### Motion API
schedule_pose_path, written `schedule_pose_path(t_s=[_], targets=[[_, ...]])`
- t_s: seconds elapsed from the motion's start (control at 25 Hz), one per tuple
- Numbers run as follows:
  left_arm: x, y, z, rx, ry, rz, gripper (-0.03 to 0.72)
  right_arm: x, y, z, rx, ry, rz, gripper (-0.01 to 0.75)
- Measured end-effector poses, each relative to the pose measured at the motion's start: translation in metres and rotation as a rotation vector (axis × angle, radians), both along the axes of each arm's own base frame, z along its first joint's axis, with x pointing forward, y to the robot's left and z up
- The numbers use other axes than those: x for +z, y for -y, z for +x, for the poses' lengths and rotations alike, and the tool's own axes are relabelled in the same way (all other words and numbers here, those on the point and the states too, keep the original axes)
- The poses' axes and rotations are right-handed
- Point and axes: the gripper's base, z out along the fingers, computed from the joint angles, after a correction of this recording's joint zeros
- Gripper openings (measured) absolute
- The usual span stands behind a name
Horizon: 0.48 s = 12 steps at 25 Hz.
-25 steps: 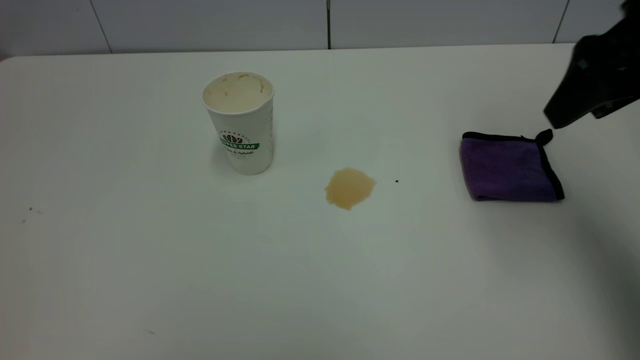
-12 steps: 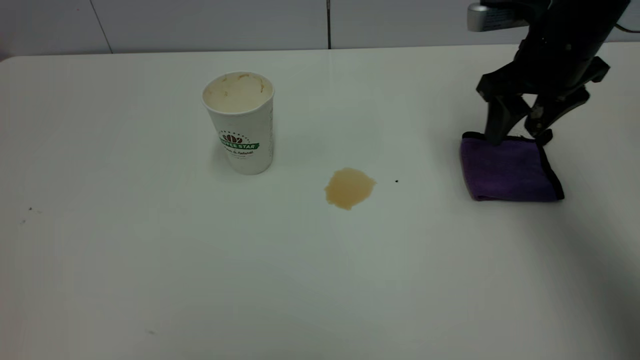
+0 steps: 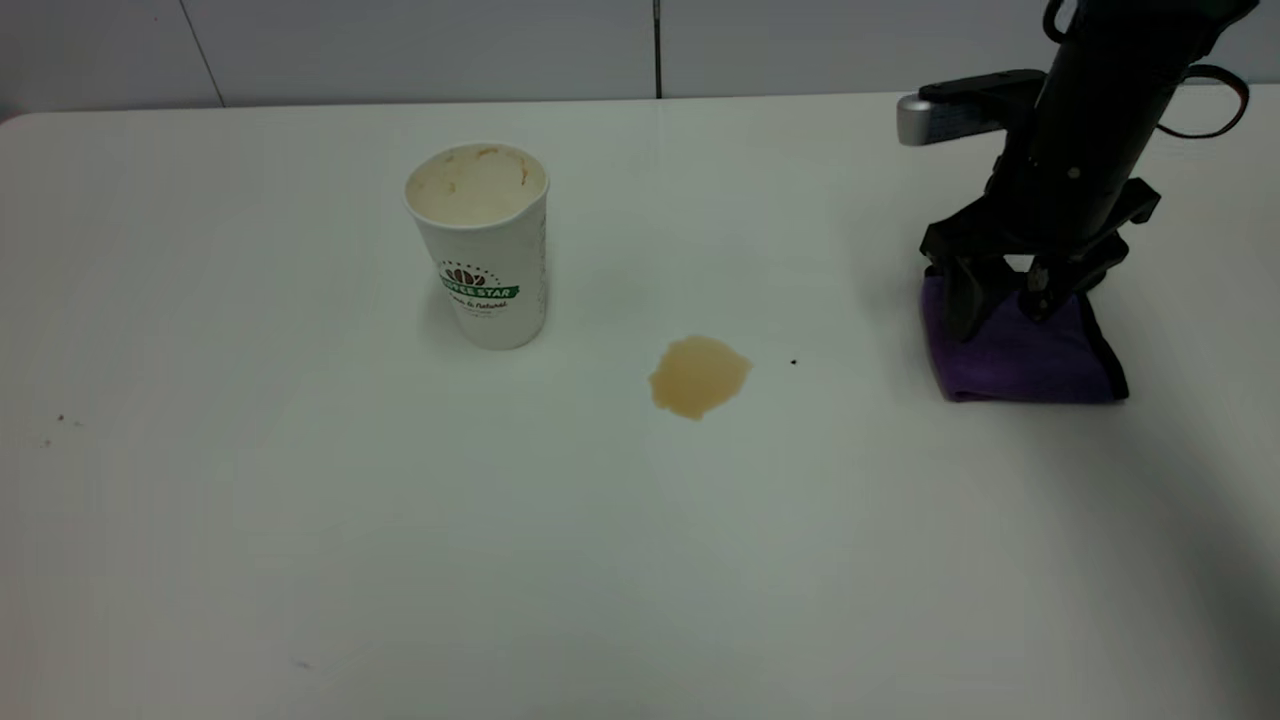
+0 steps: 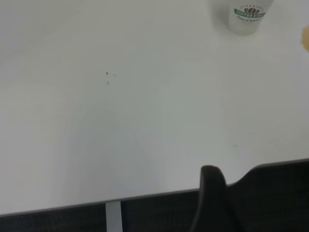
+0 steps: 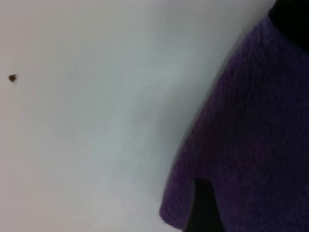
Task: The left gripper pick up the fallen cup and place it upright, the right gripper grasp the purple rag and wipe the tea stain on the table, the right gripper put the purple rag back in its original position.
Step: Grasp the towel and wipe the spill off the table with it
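Purple rag [image 3: 1020, 355], black-edged and folded, lies flat under the right gripper [image 3: 1000, 305], fingers spread.

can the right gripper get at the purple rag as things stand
Probably yes: the right gripper is already just above the purple rag, fingers open astride its far edge, with nothing else near it on the table.

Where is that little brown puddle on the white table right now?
In the exterior view the light-brown tea stain sits near the middle of the table, between the upright white paper cup on its left and the folded purple rag on its right.
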Motion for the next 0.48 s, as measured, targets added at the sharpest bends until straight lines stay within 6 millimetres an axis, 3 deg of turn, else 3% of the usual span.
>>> schedule_pose_path(t_s=[0.48], targets=[[0.000,0.000,0.000,-0.001,0.001,0.001,0.513,-0.026,0.003,0.001,-0.004,0.015,-0.028,0.567]])
